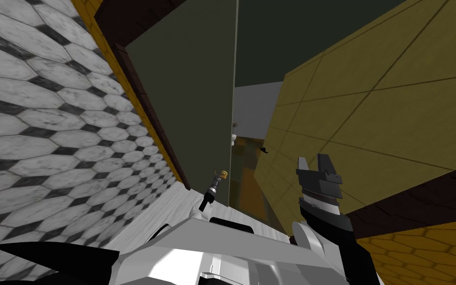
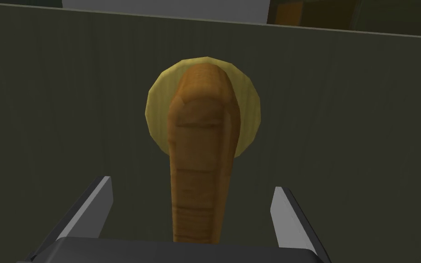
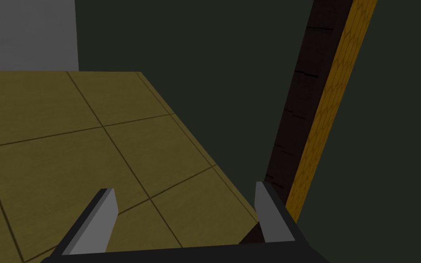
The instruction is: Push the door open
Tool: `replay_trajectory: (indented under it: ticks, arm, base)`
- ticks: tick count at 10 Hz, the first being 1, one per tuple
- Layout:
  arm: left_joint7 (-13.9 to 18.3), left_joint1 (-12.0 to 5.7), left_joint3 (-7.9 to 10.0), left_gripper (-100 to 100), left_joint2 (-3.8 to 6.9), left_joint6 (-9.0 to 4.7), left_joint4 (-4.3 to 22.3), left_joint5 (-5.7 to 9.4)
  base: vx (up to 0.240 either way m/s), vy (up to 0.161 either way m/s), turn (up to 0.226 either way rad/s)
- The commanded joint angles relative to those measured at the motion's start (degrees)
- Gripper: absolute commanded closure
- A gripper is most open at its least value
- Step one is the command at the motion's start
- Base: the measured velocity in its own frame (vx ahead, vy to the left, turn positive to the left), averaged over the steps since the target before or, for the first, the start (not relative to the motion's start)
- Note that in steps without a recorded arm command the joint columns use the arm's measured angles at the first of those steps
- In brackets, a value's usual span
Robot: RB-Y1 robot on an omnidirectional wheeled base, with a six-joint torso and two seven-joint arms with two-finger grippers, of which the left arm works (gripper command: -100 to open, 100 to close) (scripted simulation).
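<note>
Olive-drab flat door [image 2: 68, 114] stood just ahead of left gripper [image 2: 192, 182], fingers apart either side of rounded brown lever [image 2: 200, 160] on pale yellow round rose [image 2: 157, 109], right gripper [image 3: 184, 186] fingers apart too, facing yellow square-tiled wall [image 3: 68, 137]

Left hand [image 1: 215, 183] sits at the handle [image 1: 223, 173] of the door [image 1: 182, 99]; right hand [image 1: 314, 164] hovers beside the tiled wall [image 1: 370, 99].

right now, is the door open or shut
Partly open: past the free edge of the door a gap shows a grey wall. The left gripper is open, fingers either side of the handle.
</note>
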Motion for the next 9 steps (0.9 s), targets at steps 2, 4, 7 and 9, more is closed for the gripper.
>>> replay_trajectory:
  ticks: [2,4,7,9]
  arm:
    - [0.0,0.00,0.00,100,0.00,0.00,0.0,0.00]
    - [0.0,0.00,0.00,100,0.00,0.00,0.0,0.00]
    - [0.0,0.00,0.00,100,0.00,0.00,0.0,0.00]
    - [-0.5,-0.23,1.01,100,0.77,0.09,0.0,0.53]
  base:
    - [0.034,-0.006,0.001]
    - [-0.019,0.008,-0.014]
    - [0.000,0.000,0.000]
    - [0.107,-0.050,0.036]
